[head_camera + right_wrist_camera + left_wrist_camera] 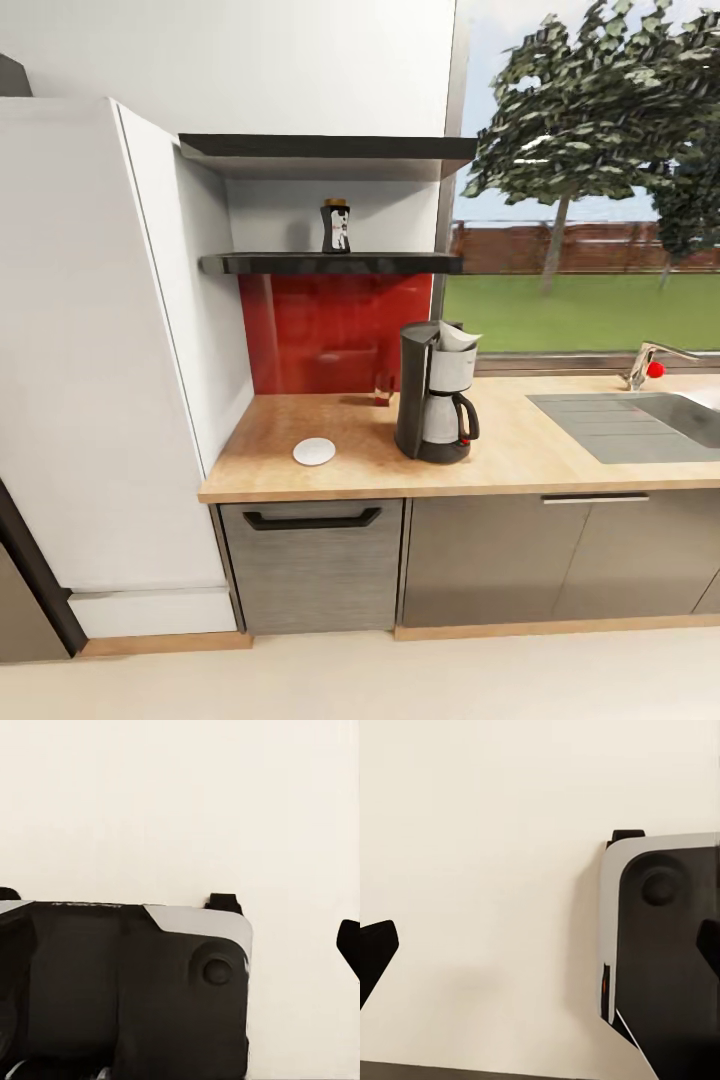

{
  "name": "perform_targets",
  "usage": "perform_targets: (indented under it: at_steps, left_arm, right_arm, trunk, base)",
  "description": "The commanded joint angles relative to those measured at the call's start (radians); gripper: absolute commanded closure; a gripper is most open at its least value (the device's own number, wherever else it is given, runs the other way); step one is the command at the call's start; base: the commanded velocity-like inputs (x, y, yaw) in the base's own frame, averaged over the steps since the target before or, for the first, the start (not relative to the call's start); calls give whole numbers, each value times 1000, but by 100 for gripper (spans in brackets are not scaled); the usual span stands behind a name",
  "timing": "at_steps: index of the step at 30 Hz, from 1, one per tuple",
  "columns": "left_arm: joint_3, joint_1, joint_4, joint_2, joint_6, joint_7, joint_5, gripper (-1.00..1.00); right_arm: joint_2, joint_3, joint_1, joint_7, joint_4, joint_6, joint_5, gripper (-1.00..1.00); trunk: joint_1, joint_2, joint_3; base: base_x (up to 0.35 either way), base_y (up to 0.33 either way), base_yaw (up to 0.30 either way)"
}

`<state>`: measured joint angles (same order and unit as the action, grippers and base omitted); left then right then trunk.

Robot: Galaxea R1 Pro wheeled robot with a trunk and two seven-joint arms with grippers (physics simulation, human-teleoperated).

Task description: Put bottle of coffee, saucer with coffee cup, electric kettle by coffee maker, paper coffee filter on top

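Coffee maker (436, 392): stands upright on the kitchen countertop (540, 450), left of the steel sink (640, 420); the paper coffee filter (456, 337) already sits in its top.
Saucer (314, 451): lies flat on the counter, near the machine on its left, with nothing on it.
Bottle of coffee (336, 226): upright on the kitchen shelf (330, 263), well above the counter; its long axis is vertical (a side approach at shelf height looks the likelier grasp).
Key relation: the bottle sits above and left of the coffee maker, slightly left of the head view's centre, so the left arm is judged the nearer one.
Left gripper (544, 952): fingers spread wide, holding nothing; it hangs over pale floor beside the robot's base (667, 960).
Right gripper: one dark fingertip (349, 945) shows; spread cannot be judged.
Cup and kettle: not located from this standpoint.
Step in hand: probably fetching the bottle; both arms hang low, so a long upward reach is required.
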<state>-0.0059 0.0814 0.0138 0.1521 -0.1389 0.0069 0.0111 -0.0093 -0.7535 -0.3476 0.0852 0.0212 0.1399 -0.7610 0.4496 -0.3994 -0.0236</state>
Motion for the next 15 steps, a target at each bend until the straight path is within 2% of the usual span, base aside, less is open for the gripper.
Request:
perform_targets:
  at_steps: [1,5,15]
  left_arm:
    - [-1,0,-1,-2,-4,1,1,-100]
    - [-2,0,0,-11,-5,-1,3,-100]
    - [-3,3,8,-15,-5,-1,3,-100]
  right_arm:
    - [-3,-8,19,-12,2,-20,-31,-100]
    - [-5,-12,48,-27,4,-71,-53,-100]
    - [-2,-13,52,-31,8,-78,-50,-100]
  trunk:
    - [0,-1,0]
    - [0,-1,0]
    - [0,-1,0]
  base:
    - [0,0,0]
    - [0,0,0]
    - [0,0,0]
